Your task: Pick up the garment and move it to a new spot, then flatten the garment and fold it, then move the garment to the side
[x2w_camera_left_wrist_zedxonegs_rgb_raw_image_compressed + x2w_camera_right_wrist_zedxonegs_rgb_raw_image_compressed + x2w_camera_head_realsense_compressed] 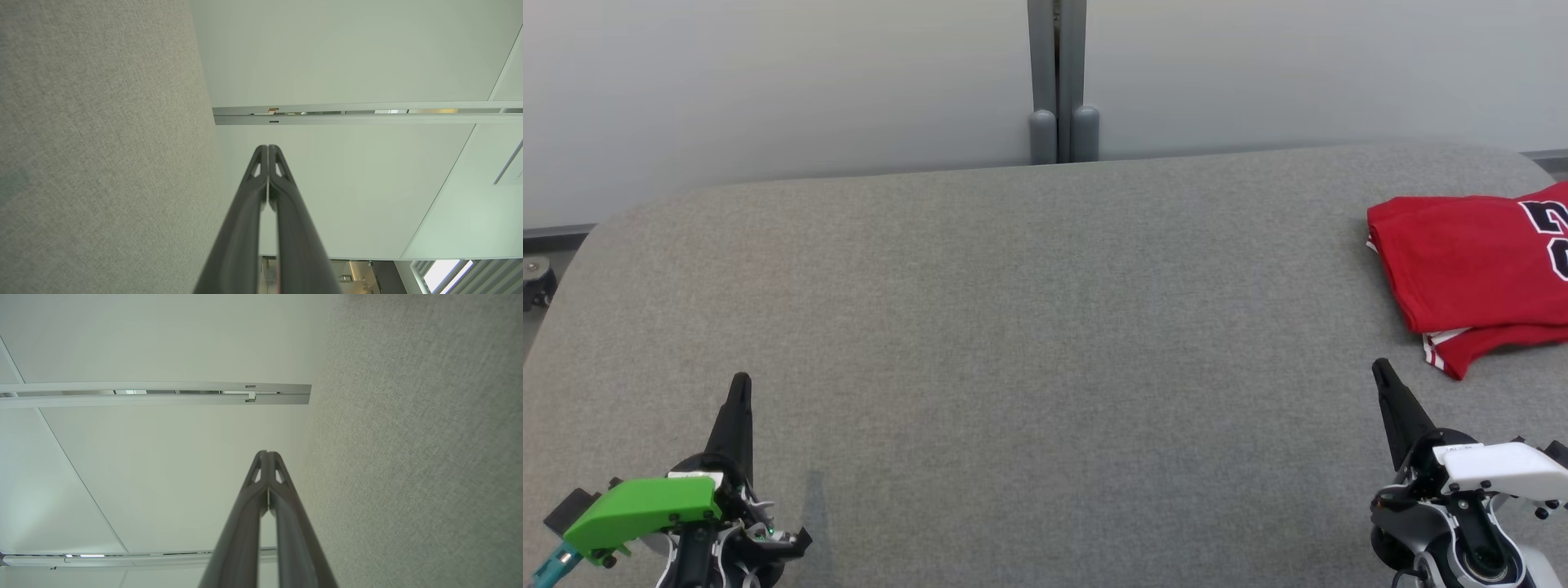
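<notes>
Red garment lies folded at the surface's right edge, 1 o'clock from the nearer right tool; its long axis probably runs 3-to-9. That tool and the left tool are pinched together, empty.

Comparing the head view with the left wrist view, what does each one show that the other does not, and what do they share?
Head view adds: the folded red garment lying at the right edge of the grey table, and the right gripper, shut, at the lower right, apart from the garment. Left wrist view adds: a close look at the left gripper, its fingers meeting tip to tip and holding nothing, and a bright slatted patch at the lower right corner. Shared: the grey table, the left gripper, the pale wall panels.
</notes>
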